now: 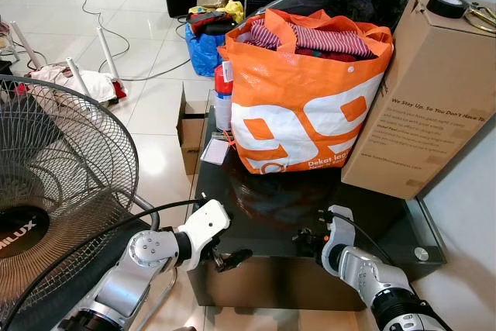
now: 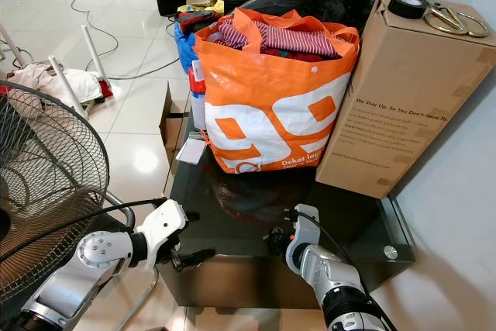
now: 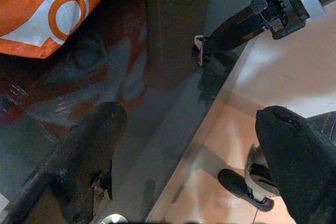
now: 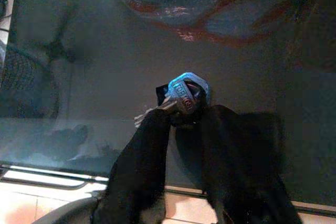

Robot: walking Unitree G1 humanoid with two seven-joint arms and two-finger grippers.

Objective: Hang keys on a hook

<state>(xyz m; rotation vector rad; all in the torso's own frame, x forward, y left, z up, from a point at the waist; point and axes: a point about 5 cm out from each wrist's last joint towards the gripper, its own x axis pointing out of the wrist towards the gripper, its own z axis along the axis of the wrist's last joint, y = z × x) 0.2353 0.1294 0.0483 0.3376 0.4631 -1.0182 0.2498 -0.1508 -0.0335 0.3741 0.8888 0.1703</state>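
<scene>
the right pincer [image 4: 181,116] is seen at the near edge of the glossy black glass bench [image 1: 263,207], its two long black fingers [image 4: 142,166] pinching the keys [image 4: 185,94], whose blue-capped head is held above the glass. the silver key blades stick out beside the fingers. the left pincer [image 1: 232,257] is held just off the bench's near left corner, its fingers spread. a wire fan grille [image 1: 54,168] is cut off at the left. farther back, a crinkled orange bag [image 1: 302,106] stuffed with striped cloth stands beside a tall cardboard box [image 1: 430,98].
</scene>
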